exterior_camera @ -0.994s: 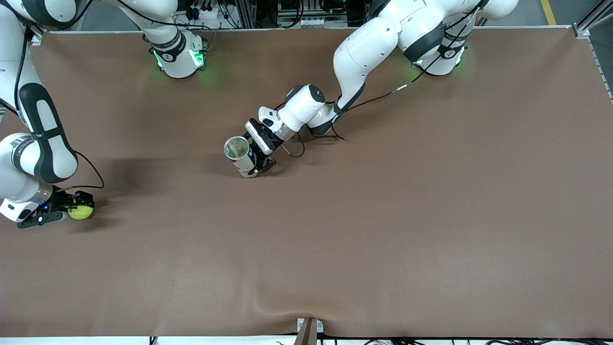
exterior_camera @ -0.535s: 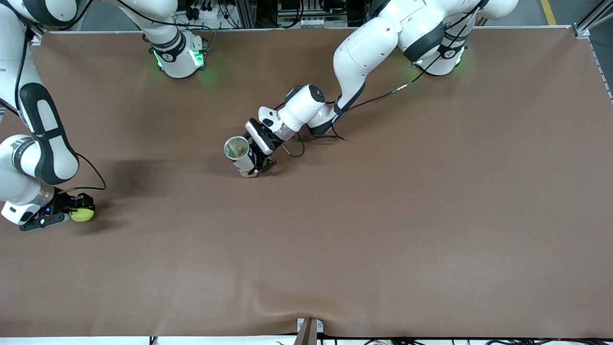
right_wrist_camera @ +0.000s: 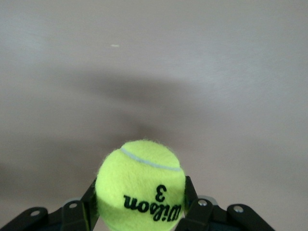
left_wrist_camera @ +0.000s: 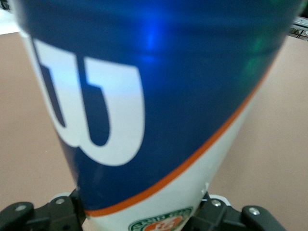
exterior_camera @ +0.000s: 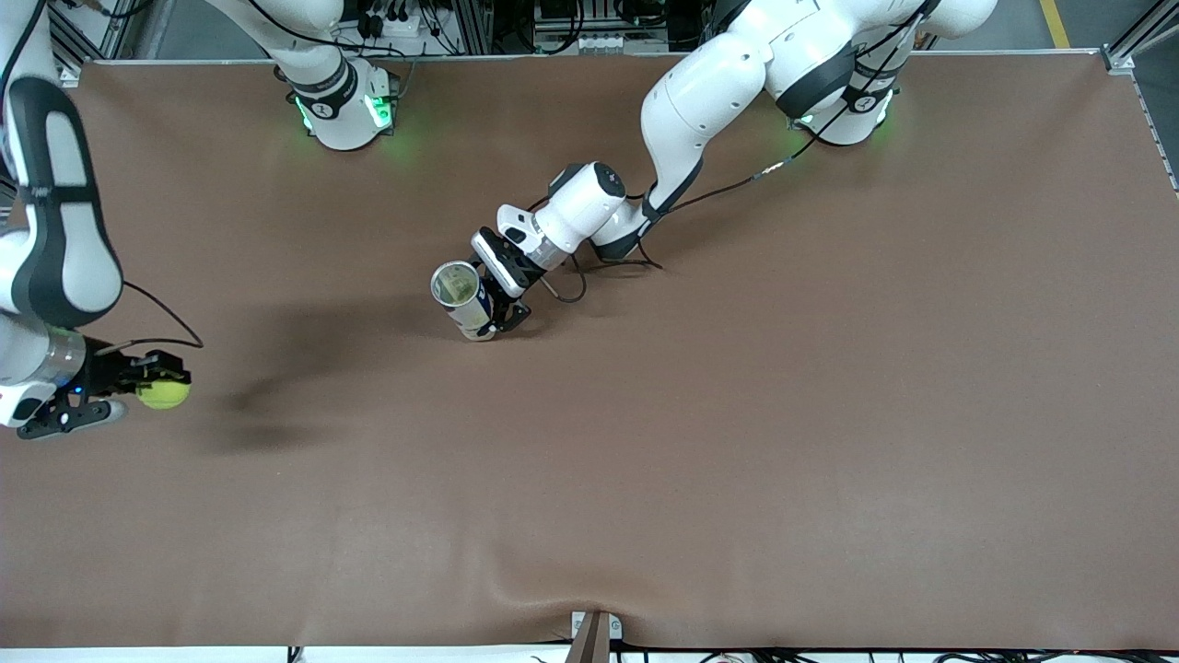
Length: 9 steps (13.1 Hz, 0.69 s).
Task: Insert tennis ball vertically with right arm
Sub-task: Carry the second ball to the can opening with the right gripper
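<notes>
A yellow-green tennis ball (exterior_camera: 164,393) (right_wrist_camera: 140,185) is clamped between the black fingers of my right gripper (exterior_camera: 158,385) (right_wrist_camera: 140,204), which is shut on it. It hangs well above the brown table at the right arm's end, and its shadow falls apart from it. In the middle of the table stands a blue-and-white ball can (exterior_camera: 461,299) (left_wrist_camera: 154,106) with its open mouth facing up. My left gripper (exterior_camera: 496,311) (left_wrist_camera: 142,214) is shut on the can's side, low on its body.
The brown mat (exterior_camera: 737,414) covers the whole table. A black cable (exterior_camera: 564,287) loops by the left wrist. A small bracket (exterior_camera: 594,631) sits at the table edge nearest the front camera. Both arm bases (exterior_camera: 345,110) (exterior_camera: 847,115) stand along the farthest edge.
My right gripper has shut on the tennis ball and lifted it off the table, and its shadow has spread away from it. The left arm and the can have not moved.
</notes>
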Each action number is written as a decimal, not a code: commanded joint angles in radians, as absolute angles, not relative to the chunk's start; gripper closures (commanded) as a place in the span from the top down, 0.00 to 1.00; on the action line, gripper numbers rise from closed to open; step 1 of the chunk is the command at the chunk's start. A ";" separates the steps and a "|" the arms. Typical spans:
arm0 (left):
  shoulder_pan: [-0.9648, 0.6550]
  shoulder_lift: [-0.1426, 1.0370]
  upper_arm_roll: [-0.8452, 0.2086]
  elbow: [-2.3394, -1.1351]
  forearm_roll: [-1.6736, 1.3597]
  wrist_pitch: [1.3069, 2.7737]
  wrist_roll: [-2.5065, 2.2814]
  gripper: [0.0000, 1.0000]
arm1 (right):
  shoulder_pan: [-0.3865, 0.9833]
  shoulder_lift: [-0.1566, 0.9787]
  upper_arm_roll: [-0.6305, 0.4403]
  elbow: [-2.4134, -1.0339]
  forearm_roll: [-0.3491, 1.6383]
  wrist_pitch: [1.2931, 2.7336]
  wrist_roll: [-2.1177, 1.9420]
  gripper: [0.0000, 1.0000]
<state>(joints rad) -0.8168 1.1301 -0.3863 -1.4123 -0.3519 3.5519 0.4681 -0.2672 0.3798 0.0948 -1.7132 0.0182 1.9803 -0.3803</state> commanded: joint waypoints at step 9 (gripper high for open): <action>-0.828 1.120 -0.382 -1.433 -0.374 3.554 0.465 0.83 | 0.331 0.196 0.089 -1.712 0.028 1.753 0.608 0.00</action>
